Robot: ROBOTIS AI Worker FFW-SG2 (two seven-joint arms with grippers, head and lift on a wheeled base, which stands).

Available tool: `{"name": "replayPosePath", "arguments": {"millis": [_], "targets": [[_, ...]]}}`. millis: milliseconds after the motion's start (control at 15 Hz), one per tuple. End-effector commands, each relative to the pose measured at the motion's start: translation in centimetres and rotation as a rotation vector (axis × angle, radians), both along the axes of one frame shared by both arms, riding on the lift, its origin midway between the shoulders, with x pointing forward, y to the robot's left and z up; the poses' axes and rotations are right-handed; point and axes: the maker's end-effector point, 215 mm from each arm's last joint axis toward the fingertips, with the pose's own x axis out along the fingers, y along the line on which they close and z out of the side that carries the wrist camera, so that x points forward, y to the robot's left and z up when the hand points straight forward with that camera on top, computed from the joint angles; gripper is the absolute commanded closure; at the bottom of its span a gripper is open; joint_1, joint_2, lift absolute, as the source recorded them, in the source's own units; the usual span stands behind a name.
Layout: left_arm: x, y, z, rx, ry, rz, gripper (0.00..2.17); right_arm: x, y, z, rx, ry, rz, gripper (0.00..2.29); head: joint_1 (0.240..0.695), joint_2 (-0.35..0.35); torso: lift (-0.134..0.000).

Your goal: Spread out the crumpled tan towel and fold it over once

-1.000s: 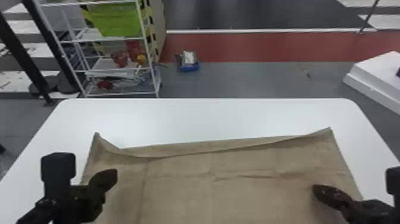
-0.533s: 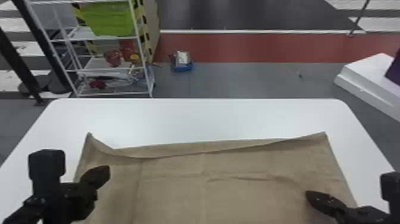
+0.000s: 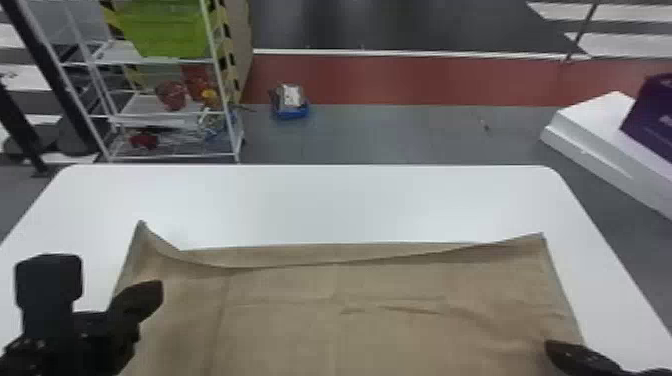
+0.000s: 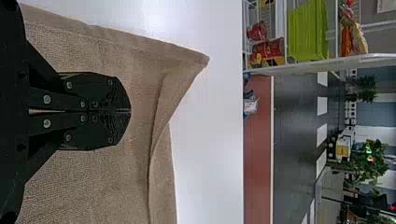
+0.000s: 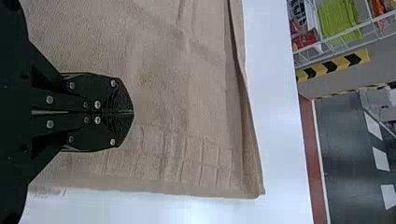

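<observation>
My left gripper is over the left part of the tan towel, below its far-left corner. The towel lies mostly spread on the table, its far edge turned over in a narrow, wavy strip and light creases across the middle. At the towel's right side is my right gripper. In the left wrist view, the left gripper has its fingers pressed together above the towel, nothing visible between them. The right wrist view has the right gripper, also shut, over the towel near its side edge.
The white table extends beyond the towel's far edge and along both sides. Past it stand a wire shelf at the left, a small blue item on the floor, and a white platform at the right.
Across the head view, the table, towel and background have shifted slightly left. The left gripper sits farther left in it, the right one lower and farther right; the towel keeps nearly the same shape.
</observation>
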Motion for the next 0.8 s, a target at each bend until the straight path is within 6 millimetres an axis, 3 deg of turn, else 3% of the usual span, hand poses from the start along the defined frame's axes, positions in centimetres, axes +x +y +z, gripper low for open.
{"name": "replayPosePath", "arguments": {"millis": [0,200,267,333,467,667,733], "targets": [[-0.1,-0.1,0.3,0.001,-0.006,-0.003,1.83,0.4,-2.4,0.3,-0.023,-0.029,-0.02,1.9,0.695,-0.057,-0.124],[1.0,-0.2,1.0,0.001,-0.032,0.004,1.81,3.8,-3.1,6.3,0.035,-0.262,-0.033,1.88,0.695,-0.106,-0.124],[2.2,-0.2,1.6,-0.005,-0.051,0.01,1.8,5.2,-3.1,8.2,0.05,-0.325,-0.047,1.67,0.695,-0.11,-0.124],[3.6,0.2,2.4,-0.021,-0.068,0.024,1.66,6.9,-3.2,9.7,0.054,-0.376,-0.057,1.48,0.695,-0.111,-0.124],[6.0,0.9,1.7,-0.042,-0.026,0.058,1.63,9.9,-3.5,10.2,0.057,-0.431,-0.072,1.46,0.695,-0.103,-0.124],[10.0,2.6,0.6,-0.045,0.006,0.121,1.63,13.8,-3.5,8.6,0.056,-0.432,-0.087,1.44,0.695,-0.086,-0.124],[10.7,3.4,0.2,-0.024,0.013,0.15,1.63,14.8,-3.4,8.3,0.052,-0.444,-0.084,1.27,0.695,-0.073,-0.124]]}}
